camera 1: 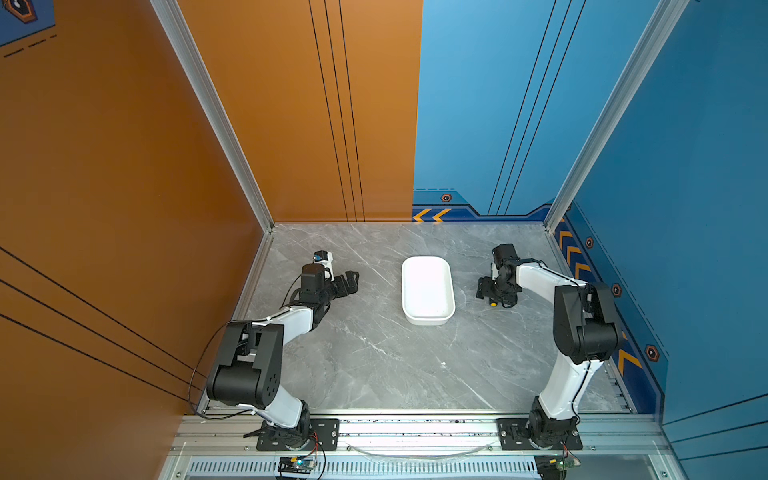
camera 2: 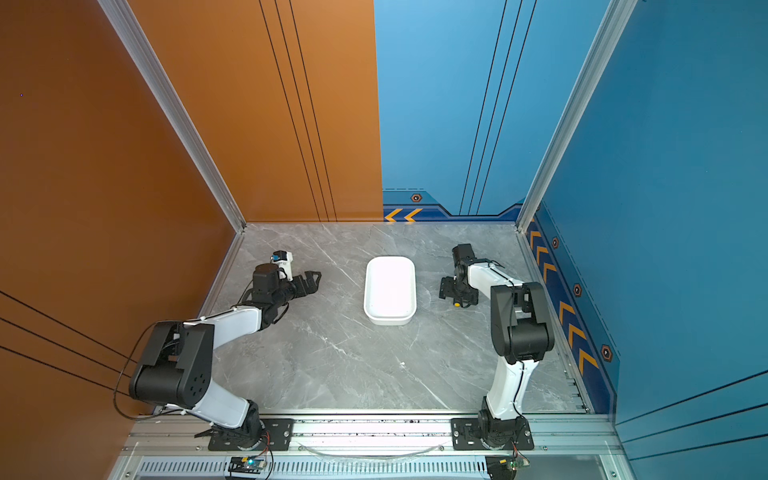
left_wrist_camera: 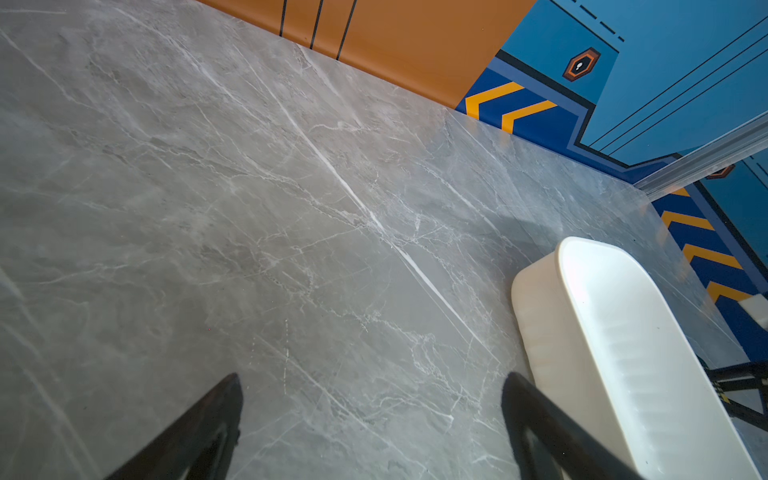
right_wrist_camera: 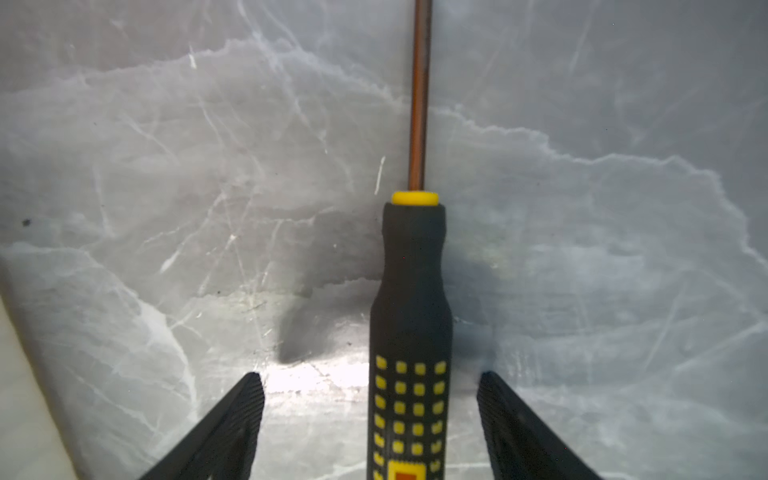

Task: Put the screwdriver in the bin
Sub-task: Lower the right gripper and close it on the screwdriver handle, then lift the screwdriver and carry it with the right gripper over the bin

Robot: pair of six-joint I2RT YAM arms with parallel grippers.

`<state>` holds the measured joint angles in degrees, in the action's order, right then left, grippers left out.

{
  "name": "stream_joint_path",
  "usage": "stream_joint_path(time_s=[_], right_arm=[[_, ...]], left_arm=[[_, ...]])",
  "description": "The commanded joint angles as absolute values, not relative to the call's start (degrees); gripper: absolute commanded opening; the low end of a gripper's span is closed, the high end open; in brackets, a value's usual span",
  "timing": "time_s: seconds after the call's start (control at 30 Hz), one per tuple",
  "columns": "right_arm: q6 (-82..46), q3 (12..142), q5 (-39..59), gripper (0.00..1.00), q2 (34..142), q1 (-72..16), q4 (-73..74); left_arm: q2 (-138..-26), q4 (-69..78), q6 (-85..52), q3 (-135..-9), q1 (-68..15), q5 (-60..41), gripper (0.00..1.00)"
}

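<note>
Right gripper [right_wrist_camera: 370, 380] is down low over the screwdriver [right_wrist_camera: 409, 316], jaws spread, one finger on each side of the handle with table showing in both gaps, so no contact and nothing gripped. The screwdriver lies flat on the grey marble table [camera 1: 374, 353], to the right of the bin [camera 1: 428, 319] and outside it, near but not touching. Right wrist view: black handle with a grid of yellow squares runs up the middle between the fingers [right_wrist_camera: 498, 399], a yellow collar where the handle ends, and the thin shaft carries on straight out of the frame. In both top views the right gripper [camera 1: 492, 293] covers nearly all of the tool; only the yellow end cap [camera 1: 493, 304] [camera 2: 457, 304] pokes out on the side towards the arm bases. Bin is the white shallow tray mid-table, long axis running front to back, nothing in it [camera 2: 390, 319]. Left gripper [camera 1: 351, 280] sits on the other side of the bin, well apart from it, pointing roughly towards it. Left wrist view shows its jaws wide apart [left_wrist_camera: 372, 386] with only bare marble between them, holding nothing, and the bin's outer wall [left_wrist_camera: 540, 324] off beside one finger.
</note>
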<state>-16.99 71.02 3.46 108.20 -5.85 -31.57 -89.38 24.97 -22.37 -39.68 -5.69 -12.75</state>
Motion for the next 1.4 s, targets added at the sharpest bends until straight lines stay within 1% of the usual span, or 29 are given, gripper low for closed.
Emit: stream_joint_path(time_s=[0.0,0.07,0.1,0.2,0.33,0.47,0.57,0.6,0.73,0.83,0.97,1.17,1.3,1.37], right_arm=[[-17.0,73.3,3.7,0.78,110.2,-5.5,-33.5],[-16.7,74.6,4.3,0.69,111.8,-5.4,-34.1],[-16.6,75.3,4.3,0.67,112.5,-5.4,-34.8],[-16.3,75.8,4.3,0.55,113.7,-5.3,-35.4],[-16.0,75.4,3.8,0.53,113.7,-5.3,-35.5],[-15.5,75.4,2.8,0.42,113.5,-5.2,-36.2],[-15.3,75.4,2.9,0.28,113.2,-5.0,-36.5],[-15.2,75.4,3.2,0.21,113.3,-4.9,-36.6],[-14.7,75.4,3.9,0.08,113.4,-4.4,-37.1],[-13.9,75.2,4.1,0.01,112.5,-4.5,-37.6],[-13.3,74.9,5.6,0.00,109.0,-5.2,-38.6],[-14.5,78.0,8.7,0.00,99.2,-8.5,-42.3],[-17.3,80.8,10.7,0.00,93.2,-13.1,-43.3],[-19.4,82.1,12.3,0.00,91.9,-15.6,-43.3]], left_arm=[[-87.8,24.5,-22.2,-39.2,-5.8,-13.9,0.98],[-87.6,24.6,-22.2,-39.0,-5.8,-13.5,0.98],[-87.7,24.6,-22.2,-39.0,-5.8,-13.3,0.98],[-87.7,24.6,-22.1,-38.8,-5.8,-13.4,0.98],[-87.4,24.6,-22.0,-38.2,-5.9,-13.2,0.98],[-87.3,24.6,-21.7,-38.2,-5.9,-13.3,0.98],[-87.2,24.6,-21.5,-38.1,-5.8,-13.1,0.98],[-87.1,24.6,-21.4,-38.0,-5.8,-13.2,0.98],[-86.6,24.6,-21.2,-37.6,-5.7,-12.9,0.98],[-86.1,24.6,-21.0,-37.1,-5.6,-12.8,0.98],[-85.3,24.5,-20.9,-36.7,-5.3,-12.7,0.98],[-85.4,24.6,-21.3,-36.7,-5.4,-12.9,0.98],[-85.9,24.6,-21.5,-37.0,-5.5,-12.9,0.98],[-86.2,24.6,-21.6,-37.4,-5.6,-13.1,0.98]])
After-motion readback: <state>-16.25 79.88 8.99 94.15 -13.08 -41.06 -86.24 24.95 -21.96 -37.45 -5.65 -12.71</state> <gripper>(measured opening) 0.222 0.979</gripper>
